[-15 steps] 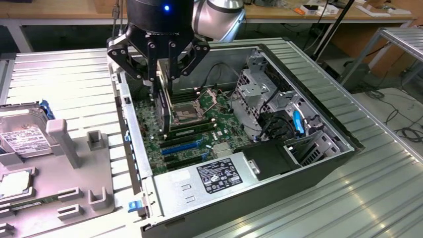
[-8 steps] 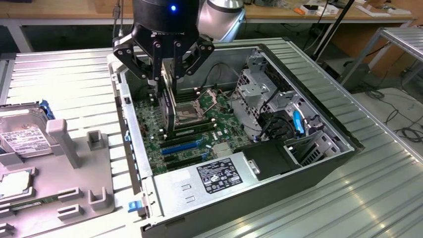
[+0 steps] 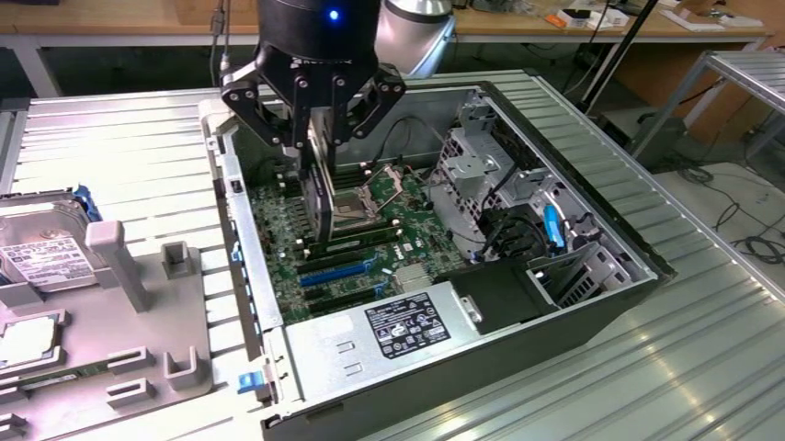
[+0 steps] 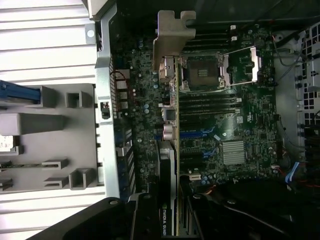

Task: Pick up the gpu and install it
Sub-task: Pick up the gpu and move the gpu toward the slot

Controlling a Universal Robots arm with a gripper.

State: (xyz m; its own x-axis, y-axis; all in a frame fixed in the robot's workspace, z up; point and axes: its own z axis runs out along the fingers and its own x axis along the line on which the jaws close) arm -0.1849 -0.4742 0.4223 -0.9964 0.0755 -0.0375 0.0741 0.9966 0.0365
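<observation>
Status: pick-up complete, installation not confirmed.

1. The gripper (image 3: 322,138) is clamped on the gpu (image 3: 322,197), with its fingers closed against both faces of the card.
2. The gpu hangs on edge inside the open computer case (image 3: 638,248), over the motherboard (image 3: 381,243), beside the CPU socket (image 3: 374,193).
3. In the wrist view the card (image 4: 171,115) appears edge-on, with its metal bracket (image 4: 172,35) at the end far from the gripper.
4. The card's lower edge is well above the blue expansion slots (image 3: 337,269). They do not touch.
5. Judgement: seating and release are outstanding.
6. A hard drive (image 3: 37,248) rests on the grey fixture tray (image 3: 147,303) outside the case.
</observation>
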